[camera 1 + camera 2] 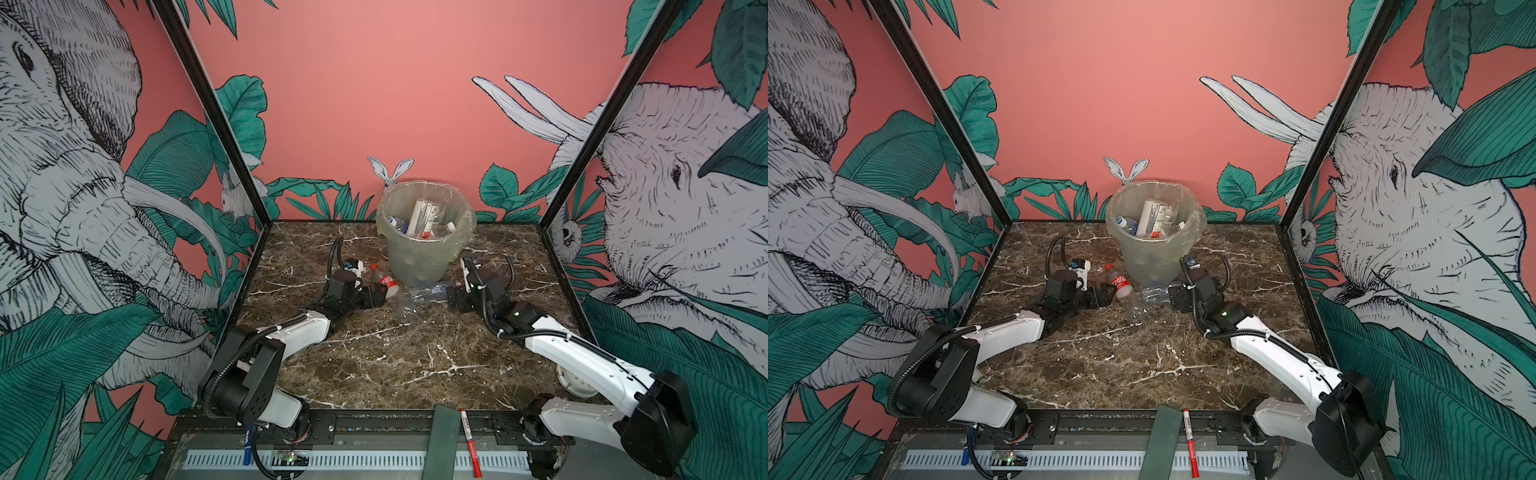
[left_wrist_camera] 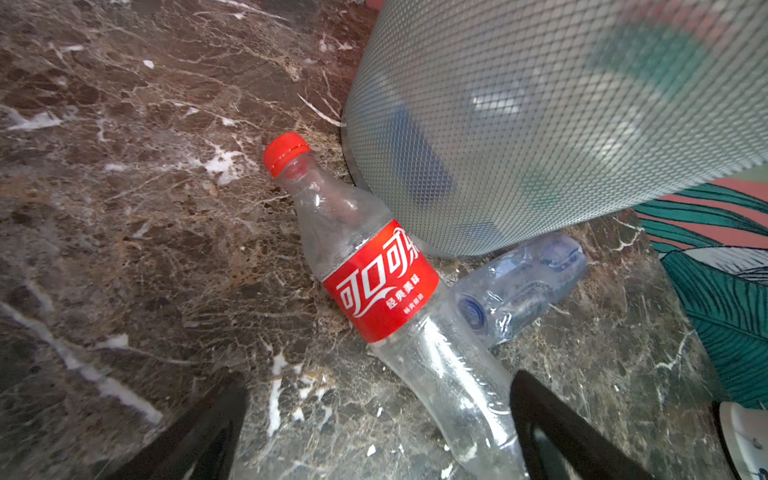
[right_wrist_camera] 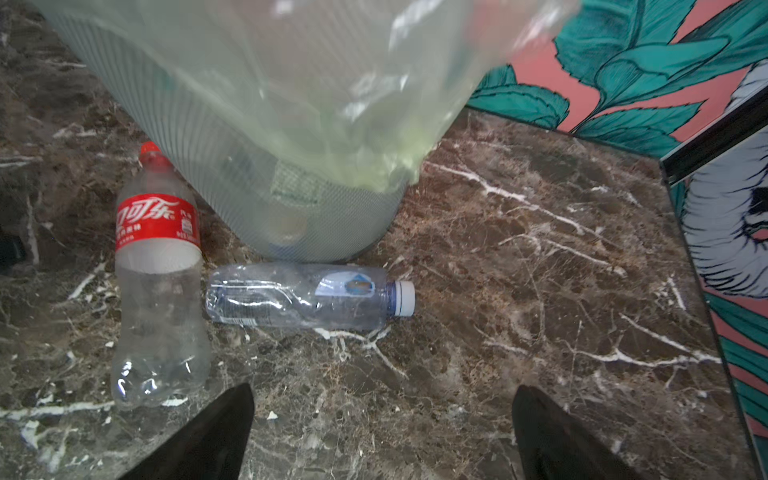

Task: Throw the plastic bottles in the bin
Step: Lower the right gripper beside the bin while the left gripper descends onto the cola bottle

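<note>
Left wrist view puts the red-label bottle [image 2: 380, 282] flat on the table [image 2: 124, 208]. Its base runs in between the wide-spread jaws of your left gripper [image 2: 378, 382], and its red cap points away, beside the bin [image 2: 540, 124]. Your right gripper [image 3: 384, 388] also stands wide, with the clear bottle [image 3: 299, 295] lying crosswise ahead of it, just beside the bin's foot. In both top views your arms stretch low over the table, grippers turned toward each other with both bottles between them.
</note>
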